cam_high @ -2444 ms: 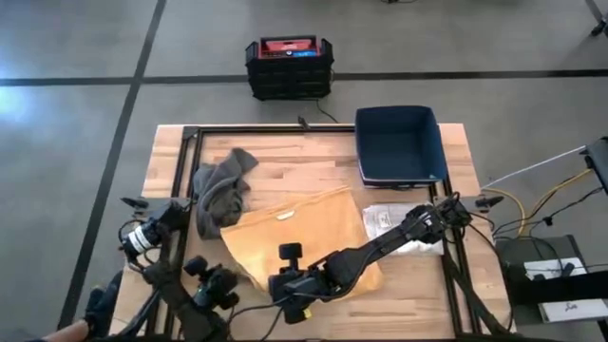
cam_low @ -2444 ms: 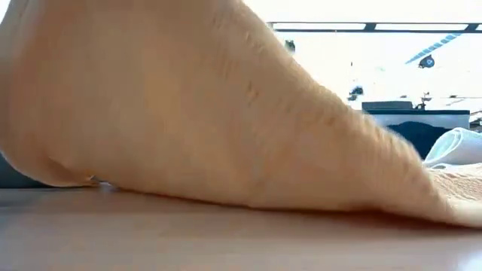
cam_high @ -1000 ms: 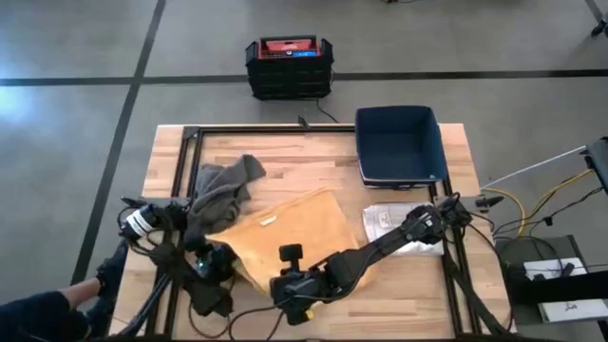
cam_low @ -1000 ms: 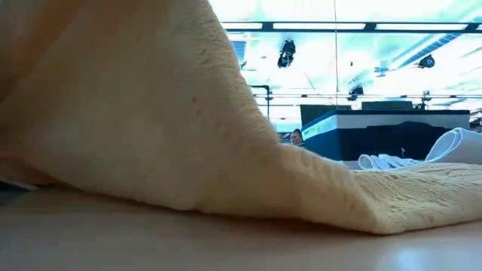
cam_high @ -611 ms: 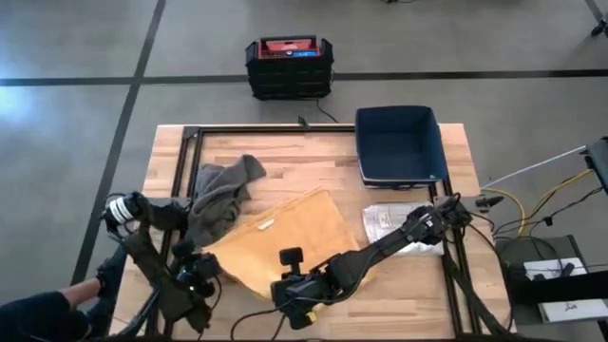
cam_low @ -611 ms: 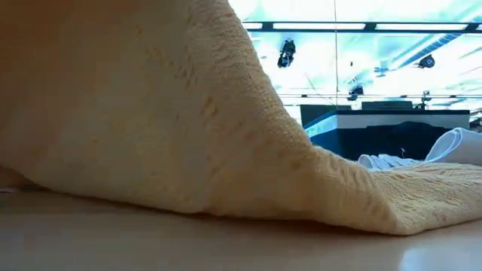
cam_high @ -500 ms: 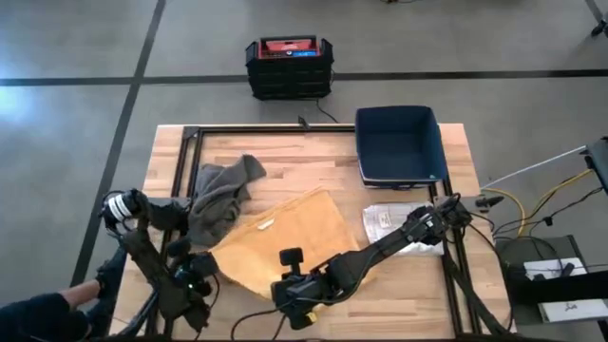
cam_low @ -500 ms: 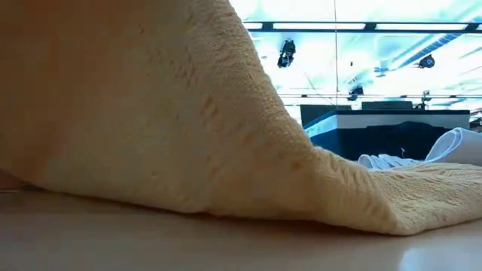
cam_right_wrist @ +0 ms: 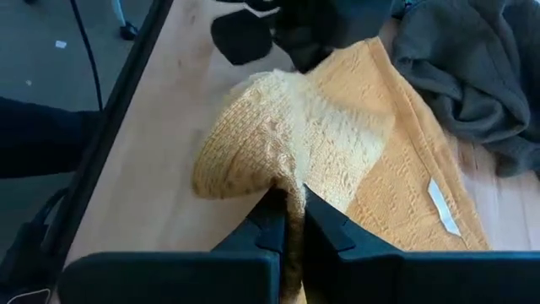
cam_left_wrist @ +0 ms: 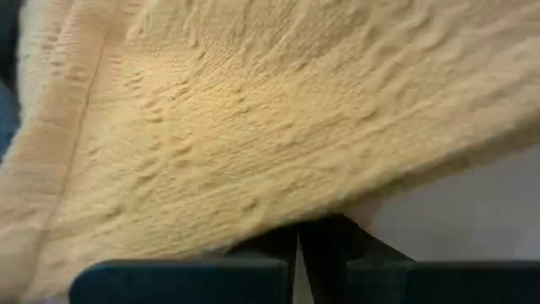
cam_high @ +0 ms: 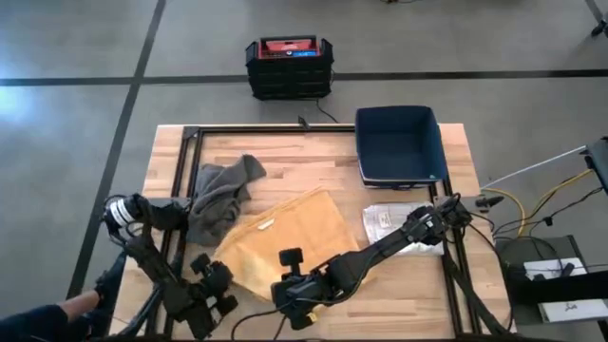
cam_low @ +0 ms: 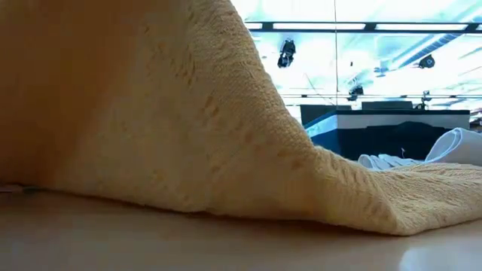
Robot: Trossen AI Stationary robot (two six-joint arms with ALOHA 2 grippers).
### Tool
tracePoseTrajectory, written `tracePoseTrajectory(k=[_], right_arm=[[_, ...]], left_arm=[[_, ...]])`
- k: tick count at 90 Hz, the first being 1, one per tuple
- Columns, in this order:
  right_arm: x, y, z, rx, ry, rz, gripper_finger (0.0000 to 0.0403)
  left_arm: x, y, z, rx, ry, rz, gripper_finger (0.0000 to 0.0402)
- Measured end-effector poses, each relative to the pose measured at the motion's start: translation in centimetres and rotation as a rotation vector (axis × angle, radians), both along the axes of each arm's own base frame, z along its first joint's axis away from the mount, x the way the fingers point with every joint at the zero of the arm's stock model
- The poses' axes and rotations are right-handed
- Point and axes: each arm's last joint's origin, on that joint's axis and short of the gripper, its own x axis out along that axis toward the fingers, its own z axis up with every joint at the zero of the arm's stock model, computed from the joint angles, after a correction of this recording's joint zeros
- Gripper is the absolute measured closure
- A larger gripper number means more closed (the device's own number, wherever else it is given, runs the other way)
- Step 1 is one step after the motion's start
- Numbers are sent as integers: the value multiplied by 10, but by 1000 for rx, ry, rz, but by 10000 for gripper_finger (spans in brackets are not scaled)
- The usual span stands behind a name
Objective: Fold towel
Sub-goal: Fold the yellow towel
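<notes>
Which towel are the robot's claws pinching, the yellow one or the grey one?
The yellow towel. The right claw and left claw each pinch an edge of it, while the grey towel lies crumpled beside it, not gripped.

We found the left gripper [cam_high: 211, 290] low at the table's near left edge, its 2 fingers [cam_left_wrist: 325, 241] pinched together. The right arm reached across the front; the right gripper [cam_right_wrist: 289, 221] was likewise clamped, its fingers nearly meeting.

I see the towel [cam_high: 285, 228] mid-table; from it, the cloth [cam_high: 220, 194] lies left, the bin [cam_high: 400, 144] behind-right, the packet [cam_high: 391, 224] right
</notes>
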Motion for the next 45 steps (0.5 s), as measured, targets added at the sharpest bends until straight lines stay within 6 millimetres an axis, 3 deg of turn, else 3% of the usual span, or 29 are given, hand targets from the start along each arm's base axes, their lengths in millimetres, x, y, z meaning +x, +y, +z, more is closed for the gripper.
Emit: tracePoseTrajectory(k=[27,45], right_arm=[[-2,4,0,-2,1,10,403],[-4,6,0,-10,2,22,403]], left_arm=[[-11,39,-14,347,20,200,402],[-22,56,-16,401,340,304,401]])
